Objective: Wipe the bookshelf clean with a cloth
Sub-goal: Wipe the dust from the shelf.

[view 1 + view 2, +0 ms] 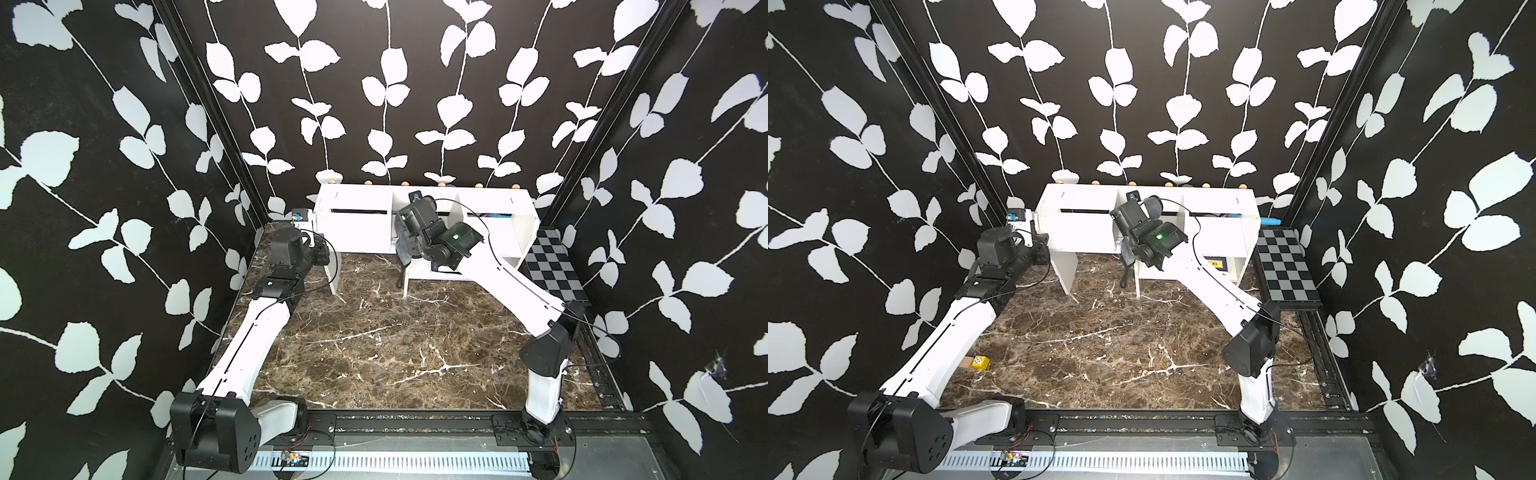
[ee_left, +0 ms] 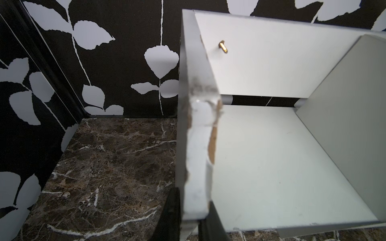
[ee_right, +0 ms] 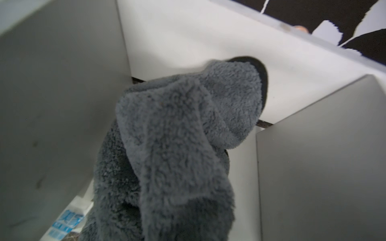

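**Q:** State of the left side?

**A:** My left fingers (image 2: 172, 208) are clamped on the chipped front edge of the bookshelf's (image 1: 357, 224) end panel, one finger on each face. The bookshelf stands at the back of the marble desk (image 1: 374, 340), against the leaf-patterned wall. The checkered board (image 1: 552, 266) is just beside its other end.

**Q:** And the right?

**A:** My right fingers (image 1: 411, 245) are closed on the cloth (image 3: 177, 146). In the right wrist view the grey pile covers them entirely. I am reaching into the middle compartment, between the two upright dividers.

**Q:** Cloth position?

**A:** It is bunched in that compartment, with the upper fold close to the back board. I cannot tell whether it touches. In both top views a tail hangs below the shelf's front edge, with the black loop cord (image 1: 401, 277) dangling under it.

**Q:** Anything else?

**A:** A brass screw (image 2: 223, 47) sticks out of the back board in the end compartment. Small wooden knobs (image 1: 404, 183) run along the top rear edge.
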Tool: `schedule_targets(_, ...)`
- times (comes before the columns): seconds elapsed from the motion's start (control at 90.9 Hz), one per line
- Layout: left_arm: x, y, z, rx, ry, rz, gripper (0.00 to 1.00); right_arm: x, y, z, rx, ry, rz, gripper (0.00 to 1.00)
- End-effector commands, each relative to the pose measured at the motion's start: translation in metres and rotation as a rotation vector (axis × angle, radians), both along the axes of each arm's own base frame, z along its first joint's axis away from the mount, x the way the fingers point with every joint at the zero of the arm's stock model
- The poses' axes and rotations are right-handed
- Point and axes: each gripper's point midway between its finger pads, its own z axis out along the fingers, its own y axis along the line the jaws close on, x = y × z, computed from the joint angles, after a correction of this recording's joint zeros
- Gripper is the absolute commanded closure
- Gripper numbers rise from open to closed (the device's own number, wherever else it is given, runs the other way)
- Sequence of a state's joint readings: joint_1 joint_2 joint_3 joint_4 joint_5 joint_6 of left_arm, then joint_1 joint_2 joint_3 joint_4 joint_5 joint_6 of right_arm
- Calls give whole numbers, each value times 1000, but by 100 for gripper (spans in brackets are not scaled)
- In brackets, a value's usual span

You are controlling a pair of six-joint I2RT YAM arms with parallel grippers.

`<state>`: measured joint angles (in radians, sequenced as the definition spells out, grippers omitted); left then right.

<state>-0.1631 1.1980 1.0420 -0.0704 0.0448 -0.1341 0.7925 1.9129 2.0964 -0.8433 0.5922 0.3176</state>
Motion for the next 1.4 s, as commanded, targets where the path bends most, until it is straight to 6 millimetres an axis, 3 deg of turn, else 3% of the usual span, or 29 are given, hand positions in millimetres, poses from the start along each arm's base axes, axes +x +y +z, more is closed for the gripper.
schedule_targets(0.0,-15,-28,40,-125,-103,-121,100,4,-31,32,-36,-92,-116,100)
schedule_targets(0.088,-15,-28,40,-126,-101,-122,100,4,-28,32,-40,-90,-94,100)
schedule_targets(0.264,-16,-28,41,-125,-104,-123,100,7,-18,-4,-65,-14,-83,100)
schedule_targets(0.374,-15,-29,40,-128,-102,-125,100,6,-10,-14,-32,6,-62,100)
schedule_targets(0.55,-15,-29,40,-128,-101,-127,100,-1,37,-13,118,26,134,100)
schedule_targets(0.682,-16,-28,41,-124,-105,-124,100,-2,48,-14,148,29,164,100)
schedule_targets(0.748,-16,-28,40,-124,-102,-124,100,0,42,-17,117,27,136,100)
schedule_targets(0.847,-15,-29,40,-127,-99,-126,100,7,16,-21,27,15,26,100)
schedule_targets(1.023,-15,-29,40,-126,-100,-125,100,7,-33,-6,-78,-40,-157,100)
schedule_targets(1.199,-16,-29,40,-124,-102,-126,100,6,-39,11,-65,-94,-165,100)
schedule_targets(1.386,-17,-31,41,-123,-103,-131,100,18,-36,11,-137,-125,-183,100)
